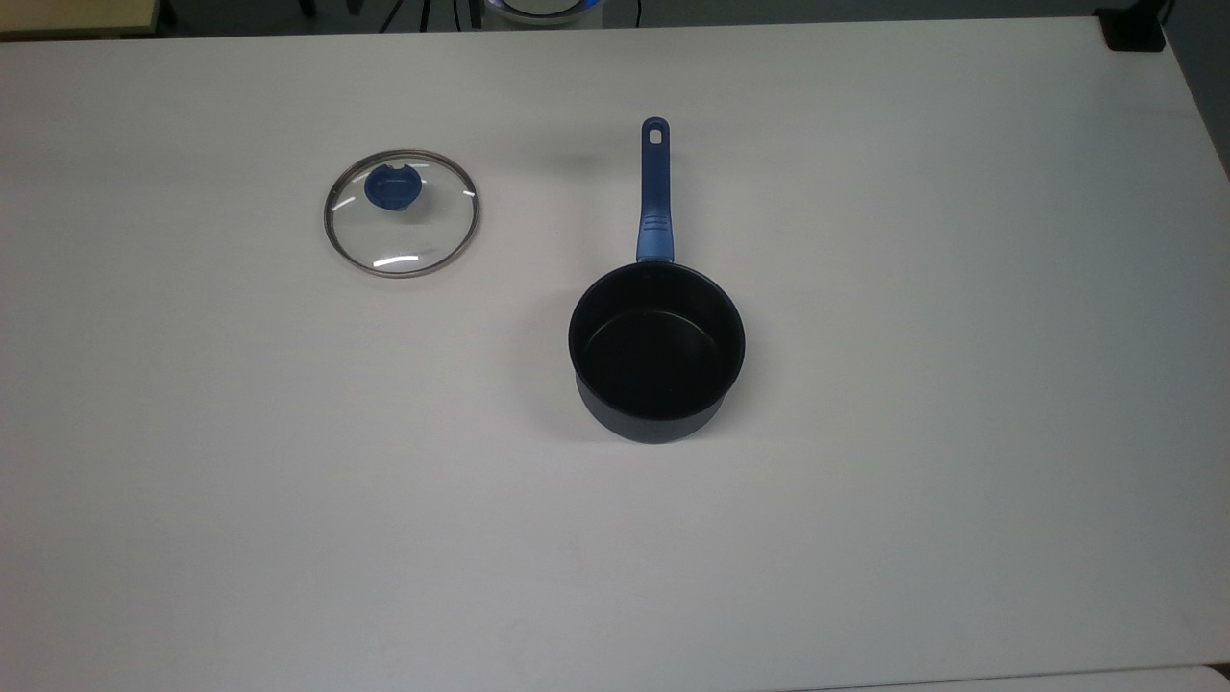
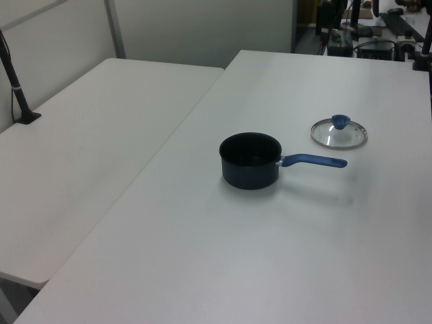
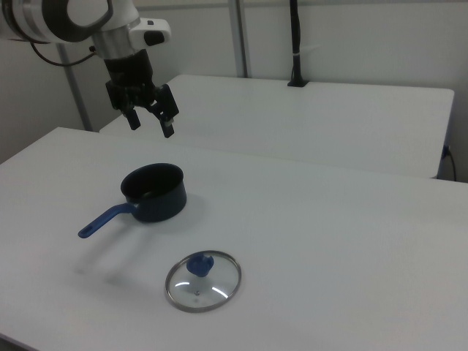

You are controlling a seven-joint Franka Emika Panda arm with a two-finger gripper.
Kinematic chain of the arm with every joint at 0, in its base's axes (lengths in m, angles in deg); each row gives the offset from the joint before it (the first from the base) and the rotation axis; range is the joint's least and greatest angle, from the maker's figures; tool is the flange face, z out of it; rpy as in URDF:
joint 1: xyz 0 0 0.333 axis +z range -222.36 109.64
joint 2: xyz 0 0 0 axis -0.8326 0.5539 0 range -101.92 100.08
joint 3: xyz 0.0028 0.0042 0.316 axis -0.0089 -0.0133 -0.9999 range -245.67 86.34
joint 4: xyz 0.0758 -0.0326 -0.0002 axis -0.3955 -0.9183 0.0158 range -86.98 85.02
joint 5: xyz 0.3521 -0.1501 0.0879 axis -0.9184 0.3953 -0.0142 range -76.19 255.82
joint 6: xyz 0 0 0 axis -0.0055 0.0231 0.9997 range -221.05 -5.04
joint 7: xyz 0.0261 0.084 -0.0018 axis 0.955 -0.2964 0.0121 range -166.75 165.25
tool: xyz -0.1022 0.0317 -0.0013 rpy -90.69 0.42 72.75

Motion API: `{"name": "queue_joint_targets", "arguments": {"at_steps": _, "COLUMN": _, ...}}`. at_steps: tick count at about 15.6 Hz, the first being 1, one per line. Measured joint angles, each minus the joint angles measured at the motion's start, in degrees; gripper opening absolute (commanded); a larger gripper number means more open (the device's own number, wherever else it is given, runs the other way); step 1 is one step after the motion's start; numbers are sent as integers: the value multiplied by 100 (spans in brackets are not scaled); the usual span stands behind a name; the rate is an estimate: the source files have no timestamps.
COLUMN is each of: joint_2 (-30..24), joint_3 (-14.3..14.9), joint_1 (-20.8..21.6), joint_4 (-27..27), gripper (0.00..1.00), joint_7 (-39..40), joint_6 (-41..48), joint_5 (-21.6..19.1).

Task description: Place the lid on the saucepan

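Right view: gripper [image 3: 151,123] spread open, empty, pointing down, high above the saucepan [image 3: 154,192].

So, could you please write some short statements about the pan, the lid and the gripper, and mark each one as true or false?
1. The lid lies flat on the table, apart from the saucepan. True.
2. The saucepan holds food. False: its black inside is empty.
3. The gripper is open and holds nothing. True.
4. The gripper grips the lid's blue knob. False: in the right view it hangs in the air above the table, away from the lid.
5. In the top view, the lid is on the saucepan's right. False: it is on the left.
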Motion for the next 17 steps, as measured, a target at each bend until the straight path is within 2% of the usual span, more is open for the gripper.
{"name": "queue_joint_targets", "arguments": {"at_steps": 13, "joint_2": -1, "joint_3": 0, "joint_1": 24, "joint_4": 0, "gripper": 100, "joint_7": 31, "joint_6": 21, "joint_5": 0}}
{"name": "queue_joint_targets", "arguments": {"at_steps": 15, "joint_2": -1, "joint_3": 34, "joint_1": 24, "joint_4": 0, "gripper": 100, "joint_7": 380, "joint_6": 94, "joint_5": 83}}
{"name": "queue_joint_targets", "arguments": {"at_steps": 17, "joint_2": 0, "joint_3": 202, "joint_1": 24, "joint_4": -9, "gripper": 100, "joint_7": 1406, "joint_6": 247, "joint_5": 242}}
